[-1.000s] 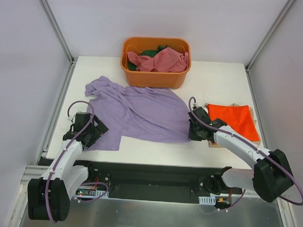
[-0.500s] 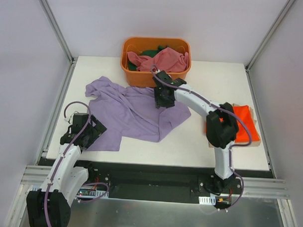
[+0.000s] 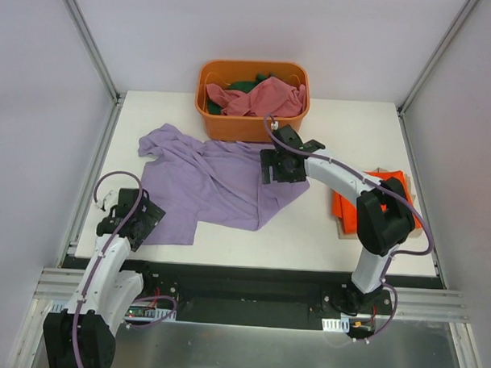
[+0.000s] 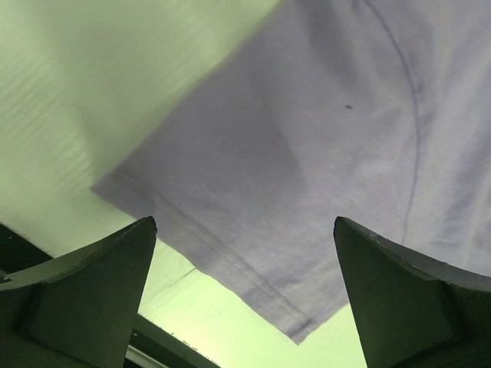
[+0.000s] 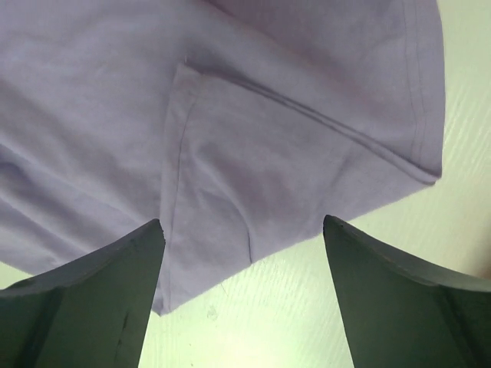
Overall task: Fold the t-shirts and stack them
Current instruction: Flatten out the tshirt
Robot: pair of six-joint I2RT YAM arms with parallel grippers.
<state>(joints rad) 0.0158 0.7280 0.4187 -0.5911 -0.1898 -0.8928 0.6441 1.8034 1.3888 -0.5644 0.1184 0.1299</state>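
A lavender-purple t-shirt lies spread on the white table, its right side folded back over itself. My right gripper hovers open over that folded part; in the right wrist view the gripper has nothing between its fingers and the shirt's hem lies below. My left gripper stands open at the shirt's near-left corner, holding nothing. An orange-red t-shirt lies folded at the right, partly hidden by the right arm. Pink and dark green t-shirts sit in the tub.
The orange plastic tub stands at the table's back middle, just beyond the right gripper. A tan board shows under the orange-red shirt. Frame posts rise at both back corners.
My right gripper carried the lavender shirt's near-right corner up and left, folding that side over, then let go and opened. My left arm drew back slightly toward the near edge.
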